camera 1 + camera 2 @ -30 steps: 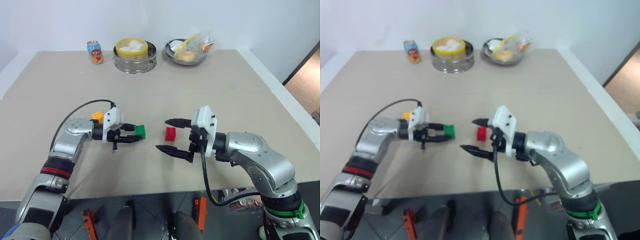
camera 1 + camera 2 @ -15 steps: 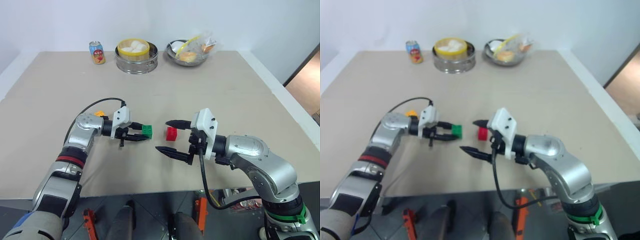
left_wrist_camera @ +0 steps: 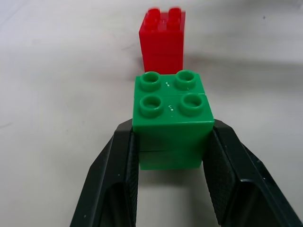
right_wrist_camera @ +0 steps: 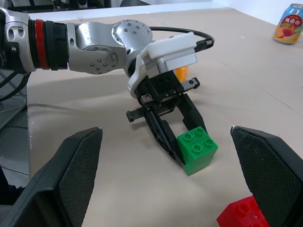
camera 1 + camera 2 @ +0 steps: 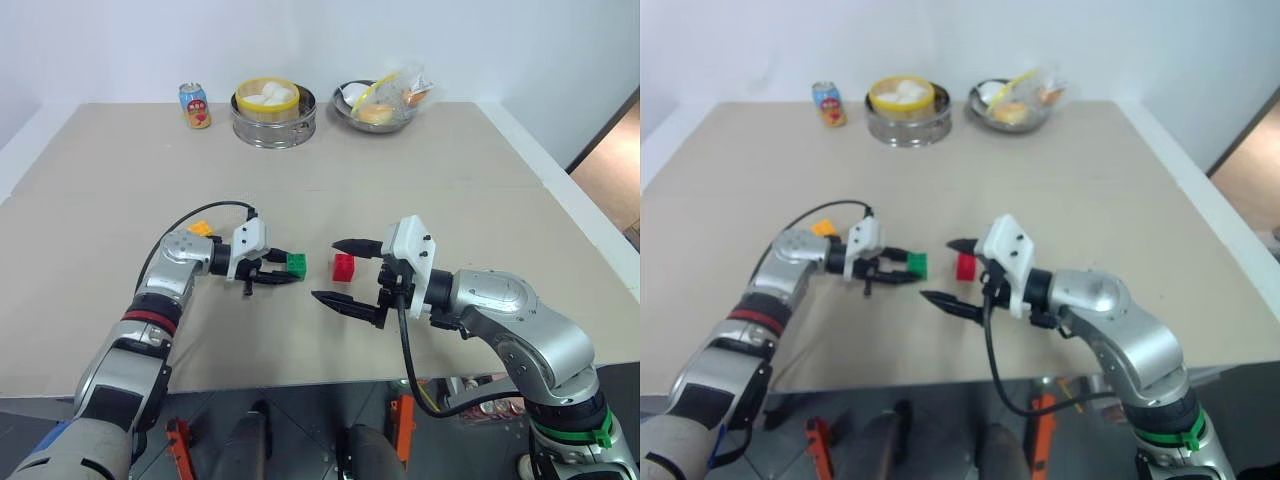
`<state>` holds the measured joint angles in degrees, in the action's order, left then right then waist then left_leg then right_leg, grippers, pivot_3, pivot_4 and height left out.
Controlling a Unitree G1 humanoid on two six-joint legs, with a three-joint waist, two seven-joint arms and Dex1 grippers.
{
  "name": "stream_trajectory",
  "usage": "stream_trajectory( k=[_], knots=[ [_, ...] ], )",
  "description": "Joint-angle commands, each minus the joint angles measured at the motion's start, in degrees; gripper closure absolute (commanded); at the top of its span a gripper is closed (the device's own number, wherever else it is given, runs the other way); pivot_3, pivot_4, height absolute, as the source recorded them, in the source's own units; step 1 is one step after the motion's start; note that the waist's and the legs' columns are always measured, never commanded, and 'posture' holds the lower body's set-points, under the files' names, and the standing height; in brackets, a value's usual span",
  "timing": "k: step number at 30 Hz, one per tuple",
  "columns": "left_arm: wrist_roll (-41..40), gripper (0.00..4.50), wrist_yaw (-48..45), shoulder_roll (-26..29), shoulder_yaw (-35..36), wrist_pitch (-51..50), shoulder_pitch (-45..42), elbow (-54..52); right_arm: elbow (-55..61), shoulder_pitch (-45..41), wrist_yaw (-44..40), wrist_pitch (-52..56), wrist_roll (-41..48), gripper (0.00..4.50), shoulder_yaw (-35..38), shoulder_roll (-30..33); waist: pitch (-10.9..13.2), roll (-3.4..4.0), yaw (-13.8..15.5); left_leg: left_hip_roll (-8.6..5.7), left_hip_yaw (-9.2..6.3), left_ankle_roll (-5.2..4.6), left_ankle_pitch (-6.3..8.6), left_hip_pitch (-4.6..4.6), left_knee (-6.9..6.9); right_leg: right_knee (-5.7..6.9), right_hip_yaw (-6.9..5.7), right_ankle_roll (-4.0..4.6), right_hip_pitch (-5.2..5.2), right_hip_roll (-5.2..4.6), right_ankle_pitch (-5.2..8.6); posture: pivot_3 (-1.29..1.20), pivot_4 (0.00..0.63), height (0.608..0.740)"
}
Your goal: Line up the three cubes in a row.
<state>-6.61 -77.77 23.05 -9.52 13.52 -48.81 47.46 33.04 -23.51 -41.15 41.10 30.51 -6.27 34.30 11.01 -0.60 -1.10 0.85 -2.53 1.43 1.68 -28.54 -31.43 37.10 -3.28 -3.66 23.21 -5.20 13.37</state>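
You have the small green studded plastic block (image 3: 172,116) clamped between the left gripper (image 5: 281,273)'s two black fingers, studs up, the pads squeezing its two side faces so it stays square to the table. It sits just left of the small red studded plastic block (image 5: 343,266), which stands on the tan tabletop (image 5: 450,180) near the middle; the two are close but apart. Holding the green one by its sides leaves its leading face free, so you can judge the gap to the red block straight along the fingers (the left wrist view lines them up almost dead ahead).

The right gripper (image 5: 346,272) hovers just right of the red block with its fingers spread wide and nothing between them, one tip far, one near; that looks like a waiting pose.

The small orange-yellow studded block (image 5: 201,228) lies farther left, behind your left arm, well apart from the pair. It has yet to join the row.
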Motion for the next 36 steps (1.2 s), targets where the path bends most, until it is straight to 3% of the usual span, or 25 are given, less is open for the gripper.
stream_trajectory(
  k=[1, 11, 13, 19, 23, 27, 32, 36],
  knots=[
    [0.5, 3.2, 0.5, 0.0, 0.8, 1.8, -2.3, 0.7, 2.3, -0.2, 0.1, -0.1, 0.9, 0.0, 1.3, 0.4, 0.0, 0.0, 0.0, 0.0, 0.0, 0.0, 0.0, 0.0, 0.0, 0.0, 0.0, 0.0, 0.0, 0.0, 0.0, 0.0, 0.15, 0.74],
    [2.2, 3.2, 0.4, -0.5, 0.1, 3.7, -3.0, 3.6, 2.4, -0.2, 0.5, -0.2, 0.7, 0.0, 1.4, 0.5, 0.0, 0.0, 0.0, 0.0, 0.01, 0.0, 0.0, 0.0, -0.01, 0.01, 0.0, -0.01, -0.04, 0.01, -0.01, 0.0, 0.15, 0.74],
    [2.7, 2.13, 0.8, -0.6, 0.1, 4.8, -3.4, 4.3, 2.4, -0.2, 0.6, -0.1, 0.7, 0.0, 1.4, 0.5, 0.0, 0.0, 0.0, 0.0, 0.01, -0.01, 0.0, 0.0, -0.03, 0.01, -0.01, -0.02, -0.04, 0.01, -0.02, 0.0, 0.15, 0.74],
    [3.7, 0.07, 1.6, -0.6, 0.5, 7.4, -4.5, 5.5, 2.2, -0.4, 0.7, -0.3, 0.7, 0.0, 1.1, 0.1, 0.0, 0.0, 0.0, 0.0, 0.01, -0.01, -0.01, 0.0, -0.05, 0.01, 0.0, -0.04, -0.07, 0.02, -0.06, 0.0, 0.15, 0.74],
    [2.8, 0.03, 2.0, 0.7, 1.9, 7.3, -3.7, 2.3, 1.9, -0.9, 0.6, -0.4, 0.7, 0.0, 0.9, -0.1, 0.0, 0.0, 0.0, 0.01, 0.01, -0.01, -0.01, 0.0, -0.05, 0.01, 0.01, -0.04, -0.08, 0.01, -0.06, 0.0, 0.15, 0.74],
    [0.3, 0.03, 4.7, 3.6, 4.6, 2.6, 0.5, -8.0, 1.7, -1.3, 0.5, -0.5, 1.0, 0.0, 0.9, -0.4, 0.0, 0.0, -0.1, 0.04, 0.01, -0.01, -0.01, -0.01, -0.02, 0.03, 0.03, -0.03, -0.12, 0.04, -0.06, 0.0, 0.15, 0.74],
    [-5.6, 0.03, 15.3, 7.5, 11.7, -16.3, 12.2, -32.8, 0.6, -2.2, -0.6, -1.0, 1.1, 0.0, 0.7, -0.7, 0.0, 0.01, -0.4, 0.1, 0.04, -0.01, -0.01, 0.0, 0.0, 0.05, 0.14, -0.03, -0.09, 0.08, -0.07, 0.0, 0.15, 0.74],
    [-9.2, 0.03, 29.8, 5.9, 19.0, -30.4, 19.7, -48.9, -1.7, -3.6, -2.5, -2.2, 0.8, 0.0, 0.1, -0.8, 0.0, 0.01, -0.2, 0.27, -0.02, 0.0, 0.0, 0.01, -0.03, 0.05, 0.08, 0.03, -0.01, 0.15, -0.1, 0.0, 0.15, 0.74]
  ],
)
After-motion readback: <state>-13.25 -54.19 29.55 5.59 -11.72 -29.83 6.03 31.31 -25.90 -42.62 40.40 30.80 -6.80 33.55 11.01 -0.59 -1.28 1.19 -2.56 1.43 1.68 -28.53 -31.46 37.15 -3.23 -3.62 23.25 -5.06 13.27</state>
